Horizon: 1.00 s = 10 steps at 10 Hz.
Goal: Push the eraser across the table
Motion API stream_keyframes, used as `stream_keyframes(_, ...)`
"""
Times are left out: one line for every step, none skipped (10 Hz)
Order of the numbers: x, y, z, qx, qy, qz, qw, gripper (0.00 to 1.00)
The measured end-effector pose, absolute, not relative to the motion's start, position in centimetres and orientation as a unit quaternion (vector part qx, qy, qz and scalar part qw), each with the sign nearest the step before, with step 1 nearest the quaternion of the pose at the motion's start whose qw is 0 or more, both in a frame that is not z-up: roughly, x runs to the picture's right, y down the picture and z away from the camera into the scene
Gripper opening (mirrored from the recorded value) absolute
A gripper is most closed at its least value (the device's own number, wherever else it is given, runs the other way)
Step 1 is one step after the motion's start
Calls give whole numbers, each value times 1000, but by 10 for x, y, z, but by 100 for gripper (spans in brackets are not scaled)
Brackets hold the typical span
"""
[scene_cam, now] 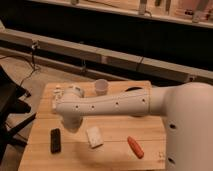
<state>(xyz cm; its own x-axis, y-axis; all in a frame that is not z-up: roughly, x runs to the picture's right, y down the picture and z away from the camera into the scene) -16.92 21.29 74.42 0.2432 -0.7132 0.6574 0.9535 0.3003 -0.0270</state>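
Note:
The black eraser (55, 140) lies flat on the tan wooden table (112, 152), near its front left. My white arm reaches from the right across the table's middle. The gripper (71, 123) hangs below the rounded wrist, just right of and behind the eraser, a little apart from it. The wrist hides most of the gripper.
A white squarish block (93, 137) lies right of the eraser. An orange carrot-shaped thing (135, 147) lies at the front right. A white cup (101, 87) stands at the table's far edge. Small white bits (58, 93) sit at the far left. A black chair (9, 102) stands left of the table.

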Motion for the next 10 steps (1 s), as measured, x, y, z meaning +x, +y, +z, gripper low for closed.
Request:
stream_keyframes(-174, 219, 752, -222, -280, -553, 752, 0)
stream_keyframes(-182, 225, 760, -228, -285, -558, 745, 0)
stream_keyframes(-193, 233, 766, -237, -287, -569, 734, 0)
stream_keyframes(-199, 236, 771, -240, -288, -574, 728, 0)
stream_keyframes(-202, 239, 773, -242, -290, -577, 725, 0)
stream_keyframes(-206, 241, 776, -242, -293, -579, 721, 0)
stream_keyframes(-210, 243, 778, -242, -297, -581, 718, 0)
stream_keyframes(-212, 245, 780, -244, -300, -582, 716, 0)
stream_keyframes(-218, 251, 783, -245, -311, -583, 709, 0)
stream_keyframes(-220, 254, 787, -247, -318, -583, 706, 0)
